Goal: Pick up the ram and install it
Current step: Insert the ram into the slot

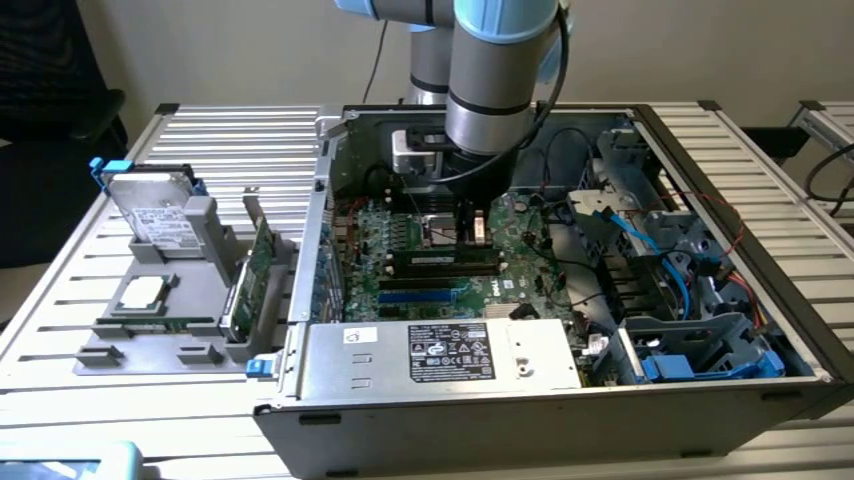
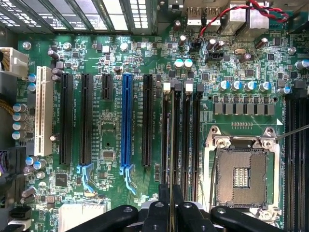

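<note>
Inside the open computer case (image 1: pixel 320 200), my gripper (image 1: pixel 466 232) hangs low over the motherboard (image 1: pixel 400 240). It is shut on the ram (image 1: pixel 441 262), a long thin stick lying along the black memory slots. In the wrist view the ram (image 2: pixel 170 145) shows edge-on as a thin line between my fingertips (image 2: pixel 163 205), in line with the memory slots (image 2: pixel 188 135) with white clips at their far ends. My gripper (image 2: pixel 170 203) grips the ram right of its middle in the exterior view. I cannot tell whether the ram is seated in a slot.
The power supply (image 1: pixel 441 350) spans the case's near side. Blue cables and drive bays (image 1: pixel 667 260) fill the exterior view's right. Outside the case, a grey holder (image 1: pixel 187 300) carries a green expansion card (image 1: pixel 254 270) and a hard drive (image 1: pixel 154 215). The CPU socket (image 2: pixel 241 174) lies beside the slots.
</note>
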{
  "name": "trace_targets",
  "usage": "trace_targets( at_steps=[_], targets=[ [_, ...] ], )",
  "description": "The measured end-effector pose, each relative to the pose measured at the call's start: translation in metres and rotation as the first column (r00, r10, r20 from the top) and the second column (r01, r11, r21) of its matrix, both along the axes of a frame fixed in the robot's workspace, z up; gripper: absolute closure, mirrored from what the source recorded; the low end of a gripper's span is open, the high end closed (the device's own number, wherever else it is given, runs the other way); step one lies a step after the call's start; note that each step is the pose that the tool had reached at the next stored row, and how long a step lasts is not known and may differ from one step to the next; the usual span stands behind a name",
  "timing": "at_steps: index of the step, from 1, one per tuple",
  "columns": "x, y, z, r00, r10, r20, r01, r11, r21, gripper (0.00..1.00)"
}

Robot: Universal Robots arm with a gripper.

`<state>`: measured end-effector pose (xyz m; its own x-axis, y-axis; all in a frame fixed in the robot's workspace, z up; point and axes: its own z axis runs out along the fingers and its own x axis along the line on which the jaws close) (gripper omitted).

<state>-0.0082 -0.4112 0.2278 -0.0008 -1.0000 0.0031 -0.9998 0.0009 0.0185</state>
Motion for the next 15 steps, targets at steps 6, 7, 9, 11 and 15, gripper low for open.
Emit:
trace_targets(
  at_steps=[6, 7, 9, 11, 15],
  targets=[
    [0.0001, -0.0004, -0.0004, 1.0000, 0.000, 0.0000, 0.000, 1.0000, 0.0001, 0.86],
    [0.0001, -0.0005, -0.0004, 1.0000, 0.000, 0.0000, 0.000, 1.0000, 0.0001, 0.86],
    [0.0001, -0.0007, -0.0004, 1.0000, 0.000, 0.0000, 0.000, 1.0000, 0.0000, 0.86],
    [0.0001, -0.0008, -0.0004, 1.0000, 0.000, -0.0001, 0.000, 1.0000, -0.0003, 0.86],
    [0.0001, -0.0011, -0.0007, 1.0000, 0.000, -0.0002, 0.000, 1.0000, -0.0007, 0.86]
  ],
)
